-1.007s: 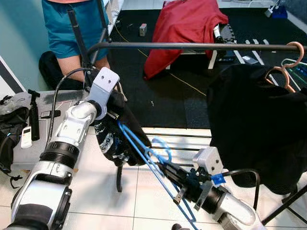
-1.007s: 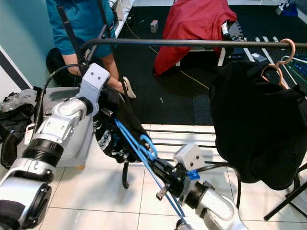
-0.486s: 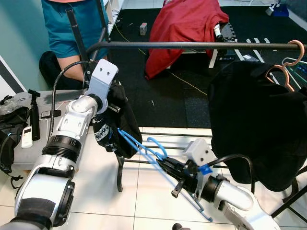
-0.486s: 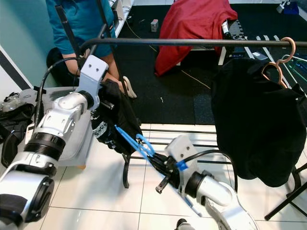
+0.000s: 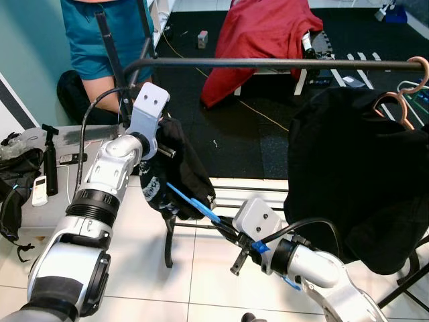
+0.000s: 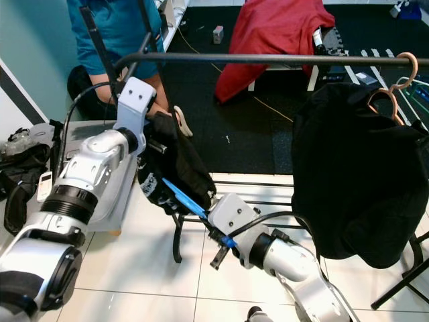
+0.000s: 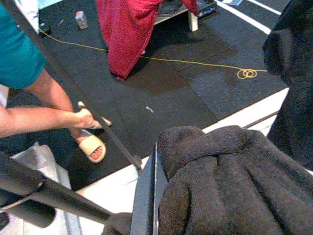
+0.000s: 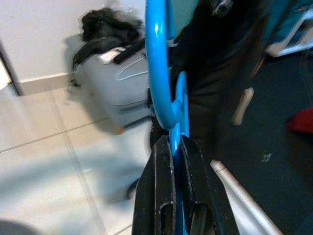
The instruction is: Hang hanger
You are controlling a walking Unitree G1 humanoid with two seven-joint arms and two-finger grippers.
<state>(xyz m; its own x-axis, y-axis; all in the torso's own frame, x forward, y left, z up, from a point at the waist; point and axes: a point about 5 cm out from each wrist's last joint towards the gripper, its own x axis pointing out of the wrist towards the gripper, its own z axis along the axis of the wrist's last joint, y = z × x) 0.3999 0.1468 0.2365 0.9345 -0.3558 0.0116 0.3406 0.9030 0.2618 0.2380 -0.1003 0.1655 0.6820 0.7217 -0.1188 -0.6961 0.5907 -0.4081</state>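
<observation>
1. The right hand (image 8: 176, 161) is clamped on the bright blue plastic hanger (image 5: 193, 200), its two black fingers (image 8: 161, 176) pinching the hanger's stem just below the curved hook.
2. That hand sits low over the white tiled floor (image 5: 134, 268), beneath the long black metal clothes rail (image 5: 268, 64).
3. The blue hanger slants from the right hand up toward the left arm, and its upper end runs into the dark black garment with white print (image 5: 175, 171).
4. The left hand (image 7: 146, 196) is raised just under the left end of the rail and is buried in that dark garment; I cannot tell whether it is open or closed.
5. In the left wrist view the garment shows as thick folded dark fabric against one finger.
6. A large black garment (image 5: 355, 174) hangs from a pink-orange hanger (image 5: 402, 100) at the right end of the rail.
7. A red cloth (image 5: 255, 40) is draped over a stand on the black mat beyond the rail.
8. A person in teal shorts (image 5: 100, 33) stands by the rail's left end.
</observation>
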